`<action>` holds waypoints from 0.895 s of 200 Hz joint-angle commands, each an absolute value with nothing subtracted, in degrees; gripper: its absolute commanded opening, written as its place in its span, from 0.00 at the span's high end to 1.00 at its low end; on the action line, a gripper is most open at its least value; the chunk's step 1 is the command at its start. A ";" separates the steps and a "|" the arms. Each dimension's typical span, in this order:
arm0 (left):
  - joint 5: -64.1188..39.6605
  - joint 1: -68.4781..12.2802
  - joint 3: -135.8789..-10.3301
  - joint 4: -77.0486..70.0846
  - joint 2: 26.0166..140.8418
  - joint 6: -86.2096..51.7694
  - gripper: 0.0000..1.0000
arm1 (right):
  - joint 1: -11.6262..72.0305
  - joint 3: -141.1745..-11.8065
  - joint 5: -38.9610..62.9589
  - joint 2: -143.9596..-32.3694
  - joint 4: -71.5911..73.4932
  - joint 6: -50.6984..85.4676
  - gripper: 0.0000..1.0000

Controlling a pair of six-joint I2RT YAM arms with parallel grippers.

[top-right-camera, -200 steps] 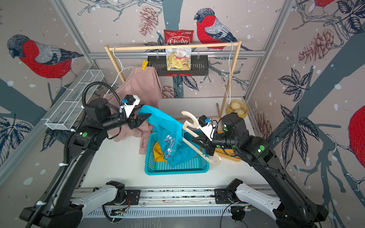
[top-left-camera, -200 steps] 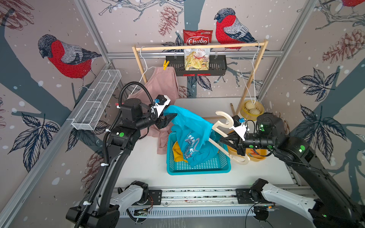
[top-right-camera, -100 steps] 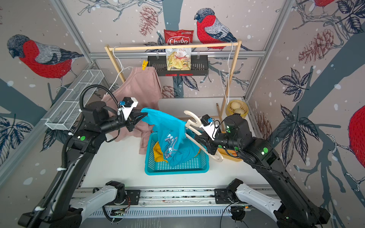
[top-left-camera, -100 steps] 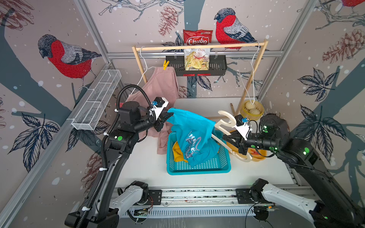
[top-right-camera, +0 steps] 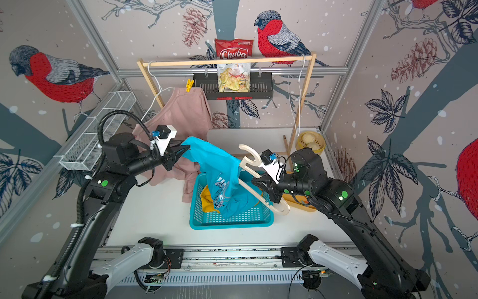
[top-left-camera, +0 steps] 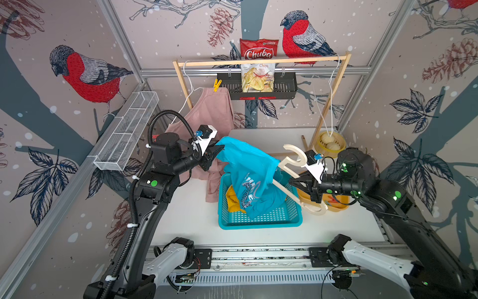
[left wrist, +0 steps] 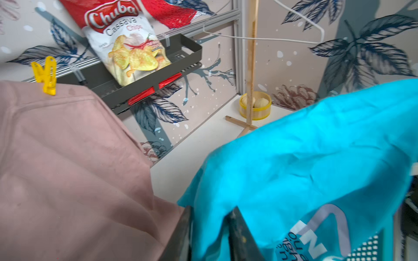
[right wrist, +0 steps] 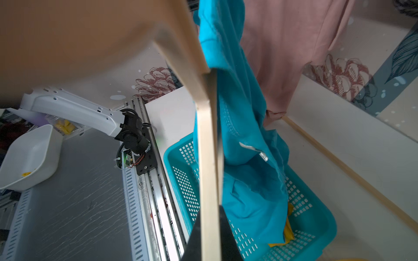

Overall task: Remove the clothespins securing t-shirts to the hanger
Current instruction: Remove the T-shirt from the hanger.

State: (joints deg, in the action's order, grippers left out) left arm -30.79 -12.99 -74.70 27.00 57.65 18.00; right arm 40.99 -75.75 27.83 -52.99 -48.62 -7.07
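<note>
Clamping wooden hanger [right wrist: 207, 135]: right pincer [right wrist: 209, 235]

Worktop [top-left-camera: 186, 214] bare at front-left corner and rear centre under rack [top-left-camera: 284, 60]; basket [top-left-camera: 258, 225] fills front centre; teal shirt [top-left-camera: 245, 158] and slanting hanger [top-left-camera: 316, 210] hang over it; pink shirt [top-left-camera: 212, 111] curtains rear-left corner; steamer [top-left-camera: 331, 154] sits in rear-right corner.

Yellow clothespin [top-left-camera: 217, 85] on hanging pink t-shirt [top-left-camera: 212, 114]; teal t-shirt [top-left-camera: 248, 165] over crumpled yellow t-shirt [top-left-camera: 232, 200].

Three t-shirts [top-left-camera: 248, 165], one yellow clothespin [top-left-camera: 217, 85], three hangers [top-left-camera: 291, 162]
</note>
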 commanded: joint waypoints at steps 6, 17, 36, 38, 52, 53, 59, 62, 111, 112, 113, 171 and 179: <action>-29.85 -12.77 -74.72 24.21 57.67 17.82 0.53 | 41.04 -76.04 30.93 -53.44 -48.97 -6.47 1.00; -29.42 -12.90 -74.40 23.32 57.50 17.49 0.48 | 41.04 -75.81 31.36 -53.52 -48.84 -6.56 1.00; -29.23 -12.83 -74.11 22.28 57.35 17.31 0.47 | 41.04 -75.81 31.64 -53.53 -48.40 -6.68 1.00; -29.32 -12.79 -74.16 22.31 57.38 17.31 0.47 | 41.04 -75.80 31.64 -53.50 -48.35 -6.68 1.00; -29.65 -12.81 -74.51 22.79 57.78 17.48 0.49 | 41.04 -75.97 31.58 -53.52 -48.27 -6.81 1.00; -29.68 -12.82 -74.57 22.82 57.81 17.48 0.49 | 41.04 -76.00 31.52 -53.56 -48.26 -6.79 1.00; -29.83 -12.83 -74.60 23.03 58.02 17.58 0.50 | 41.04 -76.07 31.47 -53.53 -48.22 -6.92 1.00; -29.87 -12.79 -74.62 23.17 58.09 17.58 0.50 | 41.04 -76.11 31.40 -53.46 -48.19 -7.01 1.00; -30.77 -12.74 -73.76 24.26 58.68 17.75 0.82 | 40.96 -76.69 28.85 -52.48 -48.17 -7.03 1.00; -30.77 -12.70 -73.75 24.26 58.69 17.75 0.83 | 40.96 -76.67 28.79 -52.43 -48.16 -6.99 1.00; -30.81 -12.68 -73.74 24.30 58.70 17.75 0.84 | 40.96 -76.70 28.81 -52.41 -48.16 -7.01 1.00; -30.56 -12.66 -74.01 24.79 58.98 17.67 1.00 | 40.86 -76.39 28.57 -51.72 -48.44 -6.89 1.00; -29.87 -12.65 -74.05 24.79 58.84 17.67 1.00 | 40.80 -76.16 28.50 -51.64 -48.51 -7.01 1.00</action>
